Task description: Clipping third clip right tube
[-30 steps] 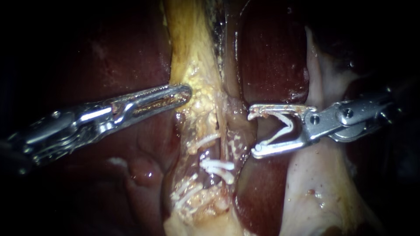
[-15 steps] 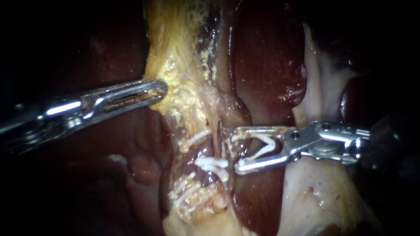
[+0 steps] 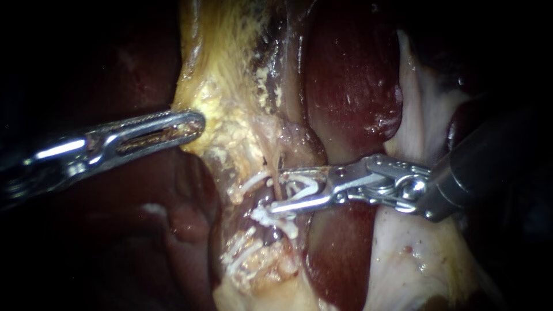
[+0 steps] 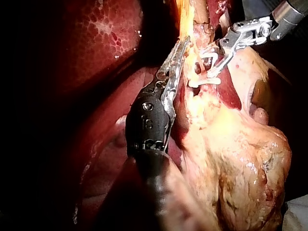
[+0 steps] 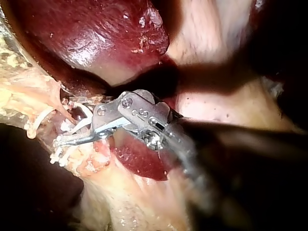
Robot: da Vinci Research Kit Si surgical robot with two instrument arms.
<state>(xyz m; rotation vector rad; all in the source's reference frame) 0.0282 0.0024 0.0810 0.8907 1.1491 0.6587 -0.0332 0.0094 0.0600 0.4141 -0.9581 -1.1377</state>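
- Jaws of my right instrument (image 3: 279, 190) come in from 3 o'clock, spread a little, and hold a white clip (image 3: 302, 187) between them.
- The thin right tube (image 3: 277, 173) crosses between those jaws, just at 6 o'clock from the middle.
- More clips (image 3: 279, 217) lie close by, at 6 o'clock of the jaws.
- My left instrument (image 3: 194, 124), from 9 o'clock, pinches yellow tissue (image 3: 230, 115) with its jaws closed.

Dark red liver (image 3: 351, 86) flanks pale yellowish fatty tissue (image 3: 224, 75).
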